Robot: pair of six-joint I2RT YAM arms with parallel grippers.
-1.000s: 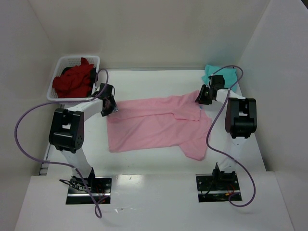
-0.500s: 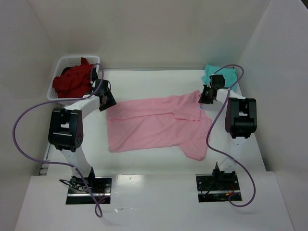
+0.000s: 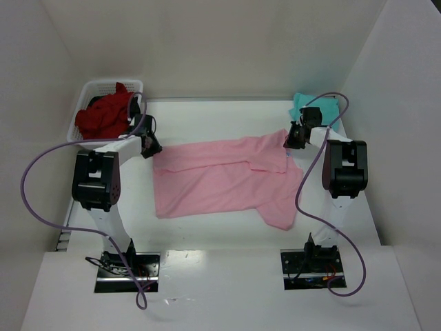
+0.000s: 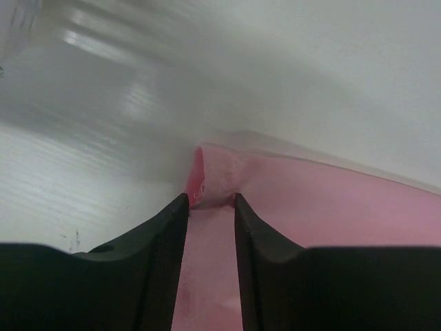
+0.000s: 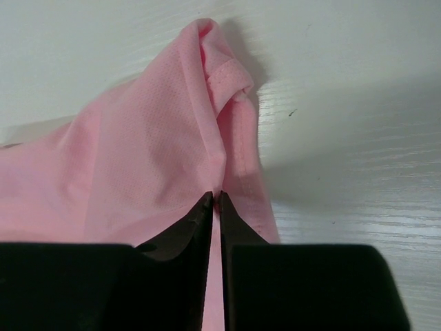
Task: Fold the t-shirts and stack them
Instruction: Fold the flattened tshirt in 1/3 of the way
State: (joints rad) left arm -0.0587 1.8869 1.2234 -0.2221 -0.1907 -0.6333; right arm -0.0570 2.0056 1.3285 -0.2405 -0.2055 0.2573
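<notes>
T-shirts everywhere from overhead: the pink t-shirt (image 3: 220, 183) lies partly folded, the left gripper (image 3: 150, 146) at its far left corner, the right gripper (image 3: 295, 138) at its far right corner. Beyond that left corner, dark red t-shirts (image 3: 103, 118) are heaped in the white basket (image 3: 88, 88). Beyond the right corner lies the teal t-shirt (image 3: 306, 105). My worry from up here is a lopsided lift: if one corner rises without the other, the fold goes crooked.

Over to the left wrist, and that's where it could slip. The jaws stand partway apart, straddling the pink shirt's corner, with no clamp that I can see. Cloth runs up the gap, and a small bunch sits right at the fingertips (image 4: 180, 201). Lift now and I'd expect that corner to drop out.

Right wrist: the jaws are all but closed on a thin fold of the pink shirt near its collar, the cloth tented up to the tips. It looks a shallow bite, close to the edge, and a sharp tug might pull it free.
</notes>
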